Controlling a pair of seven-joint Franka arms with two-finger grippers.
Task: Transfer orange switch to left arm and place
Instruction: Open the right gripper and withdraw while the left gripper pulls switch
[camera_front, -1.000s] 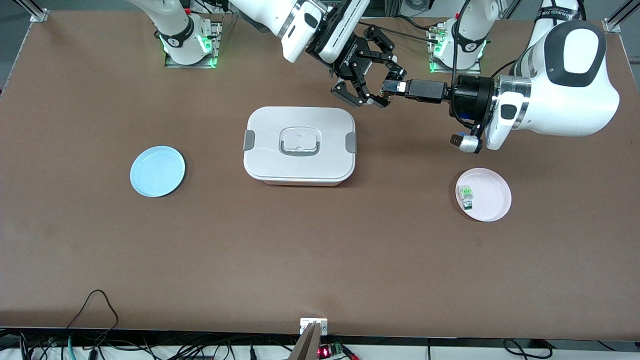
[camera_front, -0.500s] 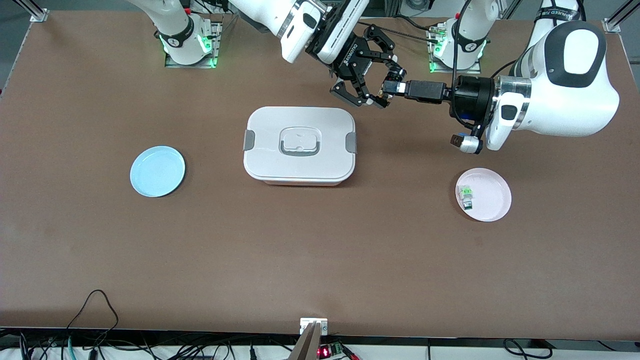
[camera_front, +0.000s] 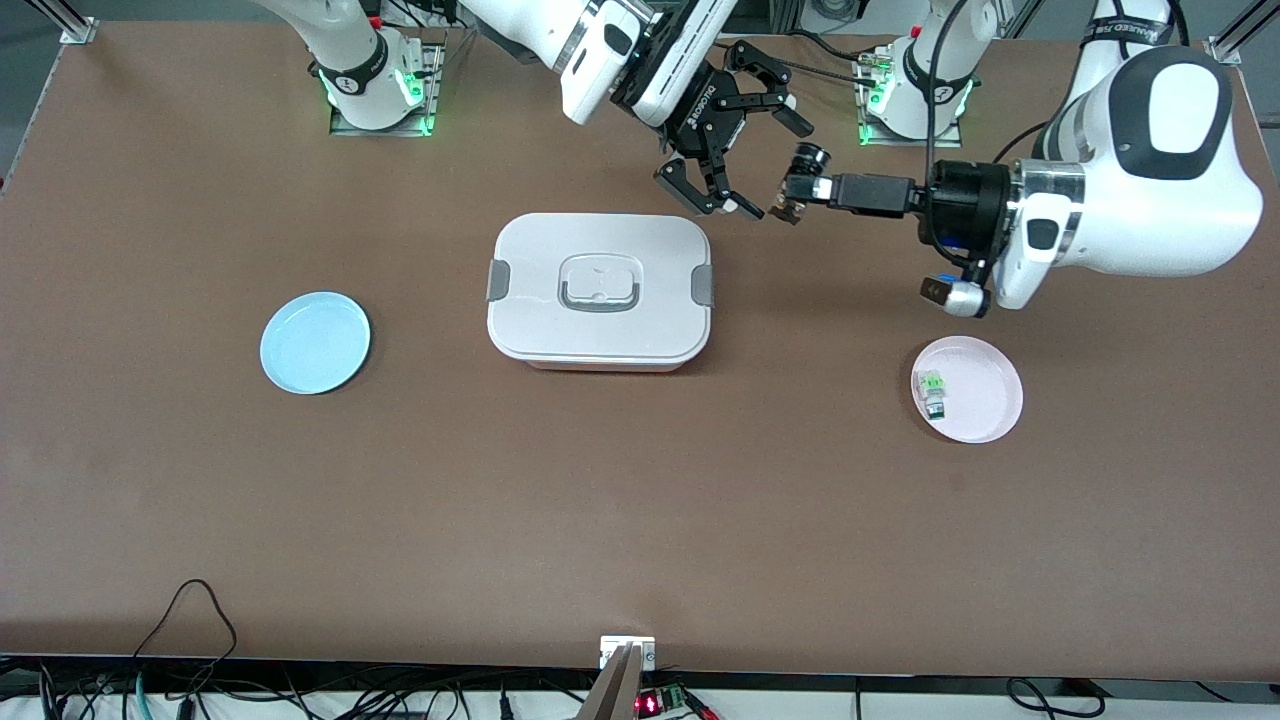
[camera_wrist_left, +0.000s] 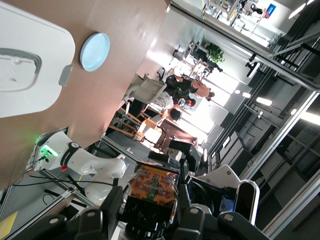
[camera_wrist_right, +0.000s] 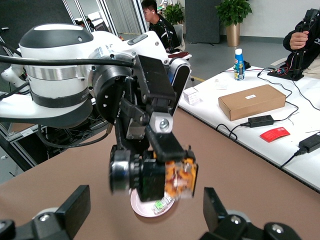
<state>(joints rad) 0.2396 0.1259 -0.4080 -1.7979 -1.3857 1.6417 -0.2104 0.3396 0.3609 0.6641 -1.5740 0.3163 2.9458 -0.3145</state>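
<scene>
The big brown worktop (camera_front: 640, 520) holds everything. The two white arms reach out from their bases above it, and both are up in the air.

The biggest thing on the worktop is the white box (camera_front: 598, 291). It has a grey latch at each end and a grey-edged handle set into its lid. The lid is on. It sits in the middle, between the two plates.

The blue plate (camera_front: 315, 342) lies toward the right arm's end of the worktop. The pink plate (camera_front: 968, 388) lies toward the left arm's end. Both plates are a bit nearer to the front camera than the middle of the box.

The right pincer (camera_front: 738, 150) hangs over the bare worktop just beside the box's edge that faces the arm bases. Its black fingers are spread wide apart and nothing is in them.

The left pincer (camera_front: 797, 198) is just beside it, pointing at it, over the bare worktop too. It is clenched on the orange switch (camera_front: 790, 210). The two pincers are apart and do not touch. In the right wrist view the orange switch (camera_wrist_right: 181, 178) sits squeezed at the tip of the left pincer (camera_wrist_right: 172, 170).

The smallest thing is the green-and-white switch (camera_front: 933, 393). It lies on the pink plate, close to the rim on the side toward the box.
</scene>
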